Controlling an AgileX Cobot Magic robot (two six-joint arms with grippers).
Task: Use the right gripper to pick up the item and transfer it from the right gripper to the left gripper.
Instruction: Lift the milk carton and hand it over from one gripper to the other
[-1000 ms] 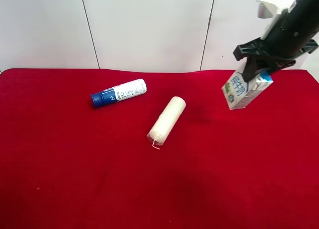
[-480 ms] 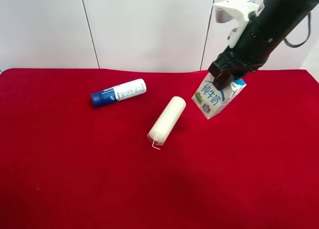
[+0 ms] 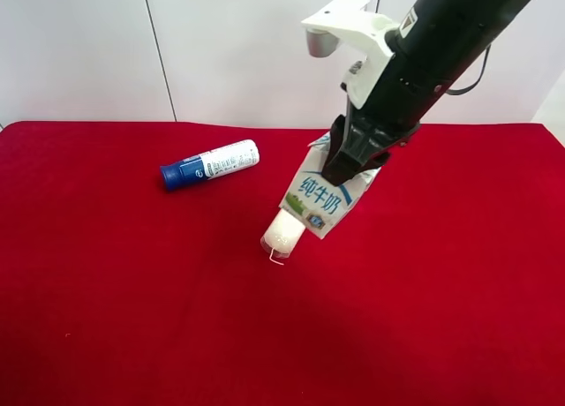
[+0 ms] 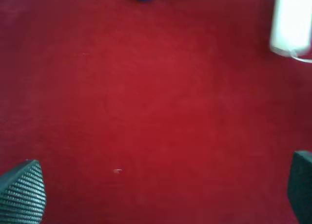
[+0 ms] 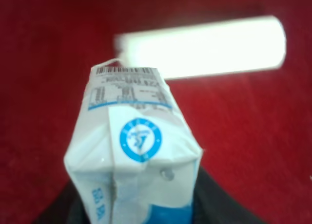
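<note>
The milk carton (image 3: pixel 320 199), white with blue lettering, hangs tilted in the air above the red cloth, held by its top. My right gripper (image 3: pixel 350 159), on the black arm with the white bracket, is shut on it. In the right wrist view the carton (image 5: pixel 132 151) fills the middle, its barcode end pointing away, over the cream roll. My left gripper does not show in the exterior high view. In the left wrist view its fingertips (image 4: pixel 22 192) stand wide apart over bare red cloth, open and empty.
A cream cylindrical roll (image 3: pixel 284 229) lies on the red cloth (image 3: pixel 132 291), partly hidden behind the carton; it shows in the right wrist view (image 5: pixel 204 46) and the left wrist view (image 4: pixel 292 22). A white tube with a blue cap (image 3: pixel 210 163) lies at the back left.
The right arm has swung leftward in the exterior high view with the carton, from the right edge to above the cream roll. Tube and roll have not moved.
</note>
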